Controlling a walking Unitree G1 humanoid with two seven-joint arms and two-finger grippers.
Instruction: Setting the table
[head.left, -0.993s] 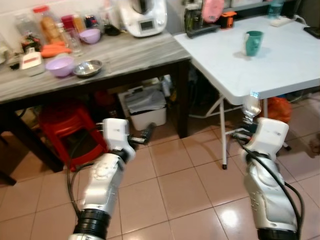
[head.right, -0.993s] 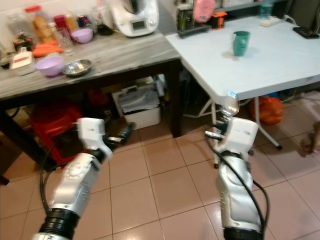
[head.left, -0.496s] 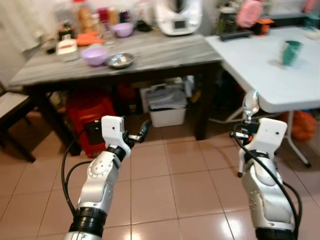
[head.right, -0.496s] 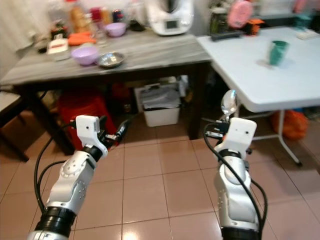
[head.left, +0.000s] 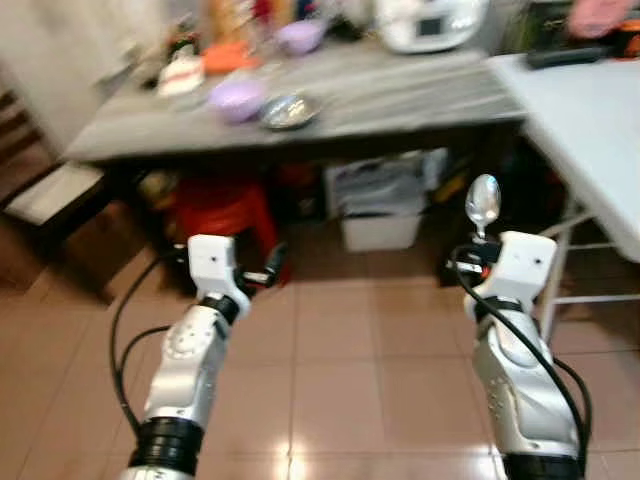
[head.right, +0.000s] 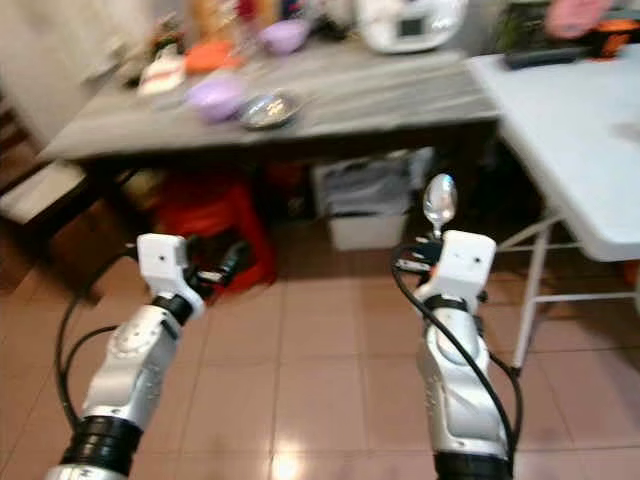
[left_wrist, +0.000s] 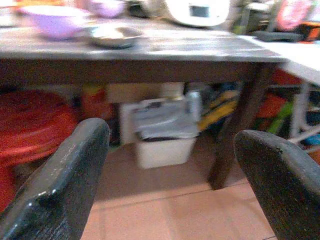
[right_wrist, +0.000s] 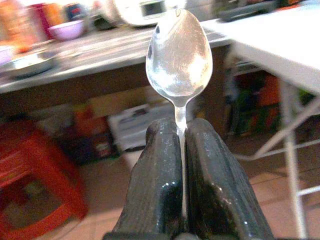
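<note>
One spoon (right_wrist: 179, 62) was gripped upright by its handle in the right pincer (right_wrist: 181, 150), fingers closed on it; the left pincer (left_wrist: 170, 175) was held open and empty. Since a second ago the view had been swung left, away from the white worktop (head.left: 590, 110) toward the grey worktop (head.left: 400, 95), so placement was judged still pending.

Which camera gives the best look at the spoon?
The right wrist view: the spoon is close and sharp, its handle pinched between the right end effector's fingers. Both eye views show it small and blurred, its bowl standing up above the right arm.
</note>
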